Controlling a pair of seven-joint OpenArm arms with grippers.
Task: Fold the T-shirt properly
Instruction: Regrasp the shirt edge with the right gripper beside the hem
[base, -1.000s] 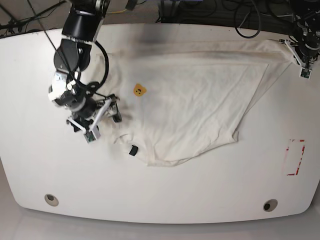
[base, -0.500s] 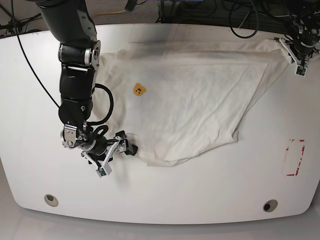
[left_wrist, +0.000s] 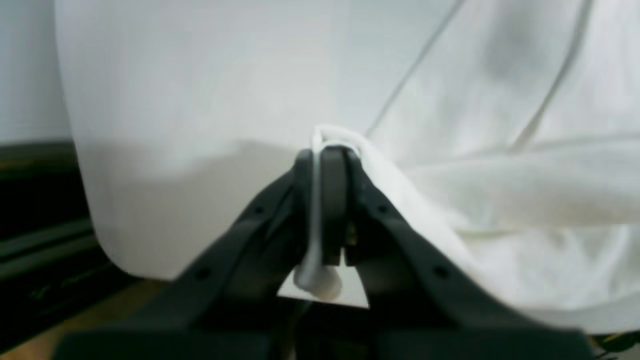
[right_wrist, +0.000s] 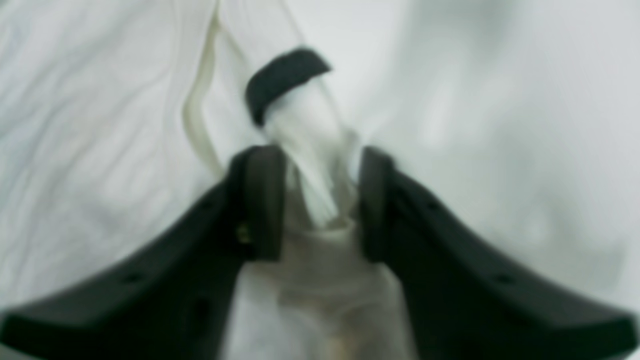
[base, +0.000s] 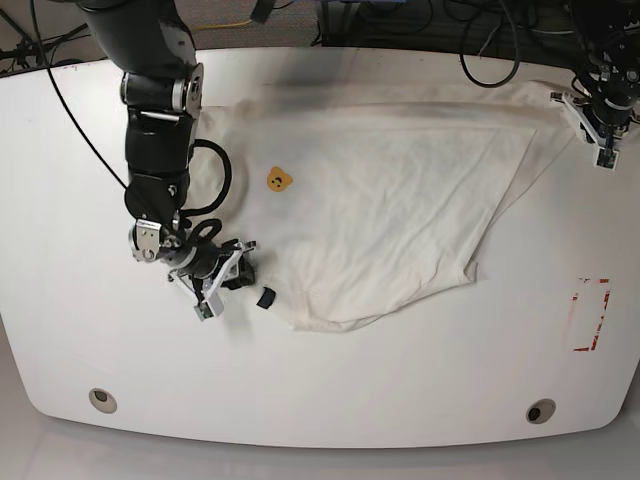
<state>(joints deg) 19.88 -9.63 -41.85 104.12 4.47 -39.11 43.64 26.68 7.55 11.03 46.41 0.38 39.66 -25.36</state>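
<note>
Bare table (base: 400, 380) along the near edge; T-shirt (base: 400, 200) across the middle.

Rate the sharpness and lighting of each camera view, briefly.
Base view: sharp and evenly lit, T-shirt creases and yellow patch clear, soft shadows only. Left wrist view: the left hand is blurred, the cloth beyond somewhat clearer. Right wrist view: soft throughout; the right hand and black neck label have fuzzy edges.

Black jointed right arm (base: 155, 110) with looped black cable, black curved claw (right_wrist: 310, 200) fingers.
</note>
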